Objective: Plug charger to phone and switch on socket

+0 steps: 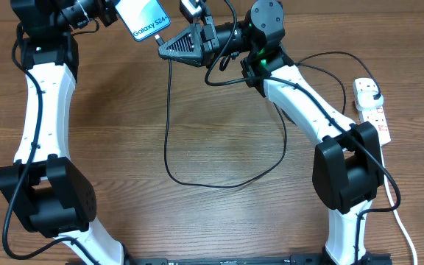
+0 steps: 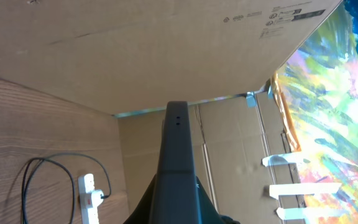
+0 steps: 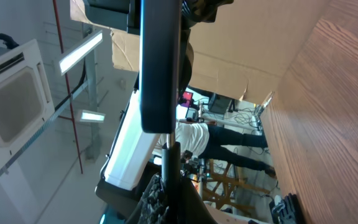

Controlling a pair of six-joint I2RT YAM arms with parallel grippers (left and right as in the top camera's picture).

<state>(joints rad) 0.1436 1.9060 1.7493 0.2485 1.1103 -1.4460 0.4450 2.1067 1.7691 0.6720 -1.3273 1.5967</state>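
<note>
Raised off the table [image 1: 124, 147], the phone [image 1: 143, 18] is pinched at one end by the left fingers [image 1: 109, 13], which are closed firmly on it. Just beside its other end, the right fingers [image 1: 179, 46] appear closed on the charger [image 1: 169, 110] tip, though whether it is already seated is too small to tell. It would be best to line the tip up with the phone's long axis, push straight and hold the left arm steady. The socket [image 1: 372, 110] switch comes afterwards.
</note>
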